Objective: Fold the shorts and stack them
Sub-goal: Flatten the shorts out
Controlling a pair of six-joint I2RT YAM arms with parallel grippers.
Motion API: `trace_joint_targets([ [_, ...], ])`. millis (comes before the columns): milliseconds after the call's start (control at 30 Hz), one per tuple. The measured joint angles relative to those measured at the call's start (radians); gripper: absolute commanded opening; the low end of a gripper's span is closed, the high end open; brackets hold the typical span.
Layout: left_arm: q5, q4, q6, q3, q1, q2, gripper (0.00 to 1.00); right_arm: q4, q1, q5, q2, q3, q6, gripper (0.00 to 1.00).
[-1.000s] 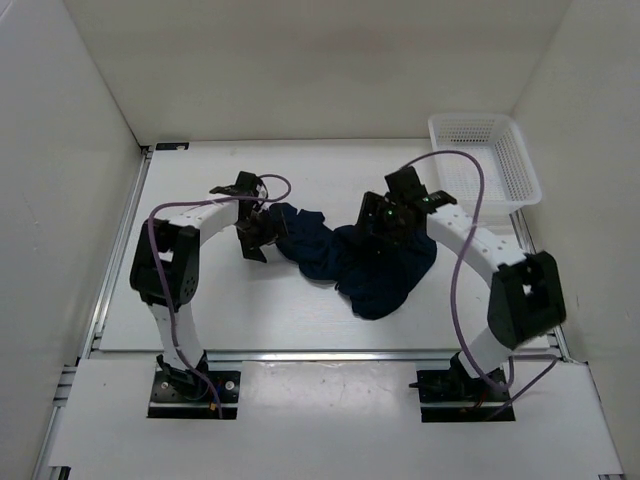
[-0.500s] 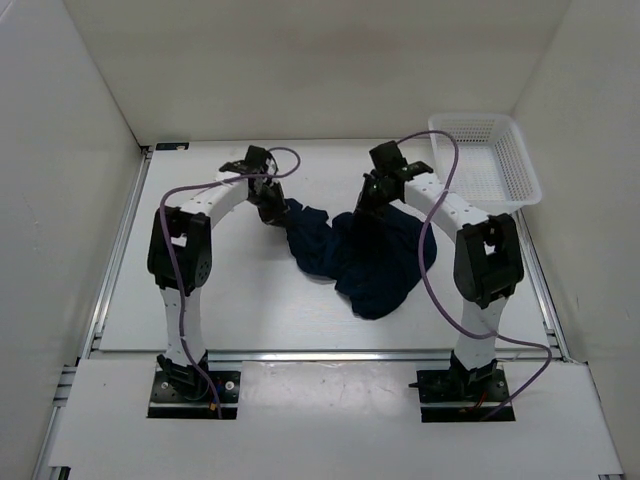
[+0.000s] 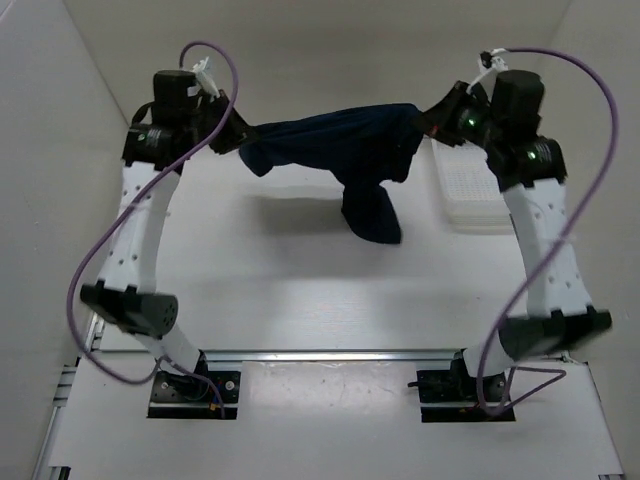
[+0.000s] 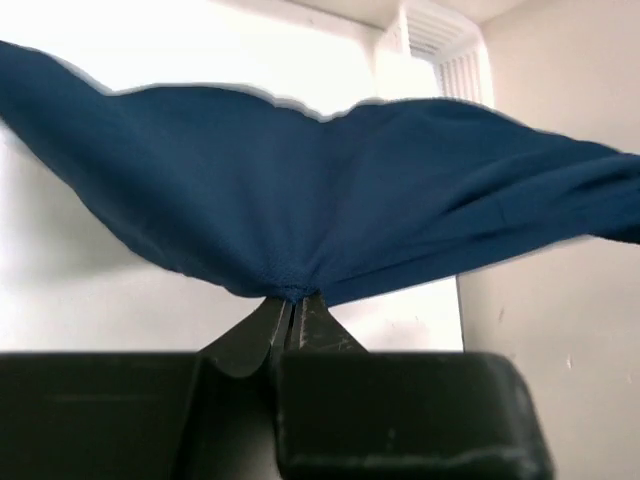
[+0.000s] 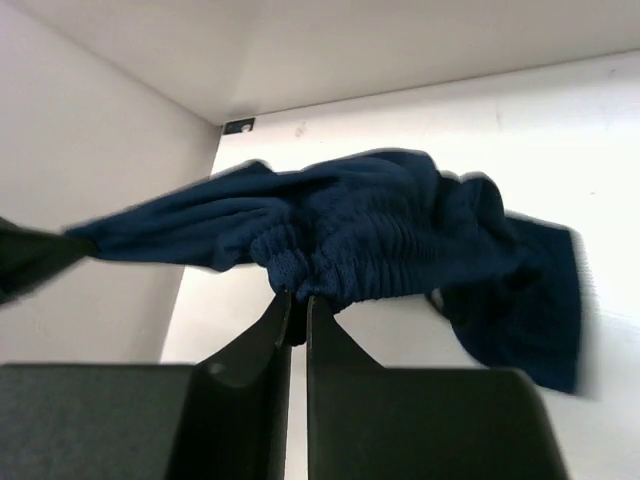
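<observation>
The left tool [image 3: 234, 140] is pinching 1 end of the shorts [image 3: 330, 148]. The right tool [image 3: 432, 122] is pinching the gathered waistband beside the basket [image 3: 472, 195]. The shorts are hanging stretched in the air left of the basket, above the desk [image 3: 300, 295], with 1 leg drooping.

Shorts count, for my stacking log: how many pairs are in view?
1. The shorts hang stretched above the table, one end pinched in the left tool, the other in the right tool. None shows in the basket, though the right arm covers part of it.
</observation>
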Motion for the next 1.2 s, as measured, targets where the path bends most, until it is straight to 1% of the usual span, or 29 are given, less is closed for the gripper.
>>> trace_joint_targets([
  [33,-0.001,0.006,0.000,-0.046,0.002,-0.055,0.10,0.019,0.000,-0.003,-0.086,-0.069,-0.020,0.00],
  [67,0.000,0.011,0.000,-0.110,0.004,-0.121,0.10,0.068,0.002,-0.006,-0.183,-0.178,-0.043,0.00],
  [133,0.002,0.046,0.001,-0.299,0.007,-0.277,0.12,0.093,0.016,-0.011,-0.368,-0.388,-0.087,0.02],
  [167,0.002,0.049,0.000,-0.414,0.005,-0.360,0.59,0.102,0.023,-0.004,-0.460,-0.493,-0.102,0.30],
  [200,0.003,0.055,0.005,-0.503,-0.002,-0.414,0.78,0.111,0.034,0.009,-0.544,-0.613,-0.113,0.49],
  [233,-0.002,0.075,-0.001,-0.610,-0.014,-0.472,0.86,0.117,0.040,0.029,-0.622,-0.717,-0.117,0.67],
  [267,-0.002,0.080,-0.007,-0.718,-0.024,-0.520,0.90,0.105,0.043,0.057,-0.707,-0.844,-0.127,0.85],
  [333,-0.004,0.073,-0.018,-0.892,-0.038,-0.557,0.88,0.073,0.040,0.108,-0.810,-1.017,-0.123,0.85],
  [367,-0.008,0.071,-0.020,-0.954,-0.038,-0.554,0.85,0.040,0.040,0.130,-0.846,-1.085,-0.114,0.82],
  [400,-0.018,0.065,-0.026,-1.016,-0.038,-0.529,0.77,-0.001,0.040,0.153,-0.873,-1.147,-0.099,0.65],
  [433,-0.030,0.060,-0.030,-1.050,-0.035,-0.502,0.46,-0.032,0.040,0.174,-0.888,-1.185,-0.082,0.55],
  [467,-0.040,0.053,-0.038,-1.067,-0.031,-0.481,0.31,-0.057,0.040,0.195,-0.895,-1.208,-0.053,0.45],
  [500,-0.052,0.048,-0.040,-1.074,-0.027,-0.464,0.19,-0.070,0.040,0.211,-0.894,-1.219,-0.027,0.37],
  [533,-0.065,0.056,-0.031,-1.075,-0.009,-0.459,0.10,-0.084,0.040,0.242,-0.889,-1.220,0.031,0.15],
  [567,-0.076,0.060,-0.035,-1.073,0.000,-0.462,0.10,-0.084,0.040,0.252,-0.878,-1.219,0.049,0.11],
  [600,-0.091,0.064,-0.034,-1.069,0.015,-0.466,0.10,-0.092,0.040,0.261,-0.864,-1.214,0.077,0.08],
  [633,-0.101,0.068,-0.034,-1.069,0.027,-0.468,0.10,-0.094,0.040,0.266,-0.844,-1.210,0.101,0.08],
  [667,-0.111,0.069,-0.038,-1.071,0.038,-0.468,0.16,-0.097,0.040,0.265,-0.818,-1.205,0.123,0.14],
  [700,-0.122,0.074,-0.042,-1.079,0.049,-0.469,0.31,-0.100,0.039,0.257,-0.790,-1.204,0.146,0.29],
  [767,-0.138,0.084,-0.046,-1.117,0.076,-0.473,0.70,-0.089,0.039,0.208,-0.739,-1.218,0.194,0.44],
  [800,-0.146,0.083,-0.057,-1.144,0.091,-0.475,0.75,-0.071,0.039,0.174,-0.723,-1.243,0.223,0.59],
  [833,-0.151,0.084,-0.067,-1.170,0.104,-0.476,0.82,-0.043,0.040,0.136,-0.720,-1.284,0.258,0.64],
  [867,-0.156,0.083,-0.079,-1.200,0.118,-0.476,0.86,-0.025,0.043,0.101,-0.724,-1.329,0.288,0.68],
  [933,-0.159,0.077,-0.106,-1.250,0.144,-0.472,0.86,-0.005,0.044,0.025,-0.735,-1.426,0.355,0.72],
  [1000,-0.152,0.076,-0.132,-1.281,0.168,-0.459,0.86,0.018,0.044,-0.035,-0.757,-1.510,0.428,0.73],
  [1100,-0.144,0.099,-0.159,-1.295,0.183,-0.414,0.86,0.046,0.044,-0.114,-0.786,-1.591,0.538,0.73],
  [1200,-0.140,0.139,-0.168,-1.307,0.185,-0.339,0.86,0.094,0.044,-0.178,-0.795,-1.638,0.632,0.73],
])
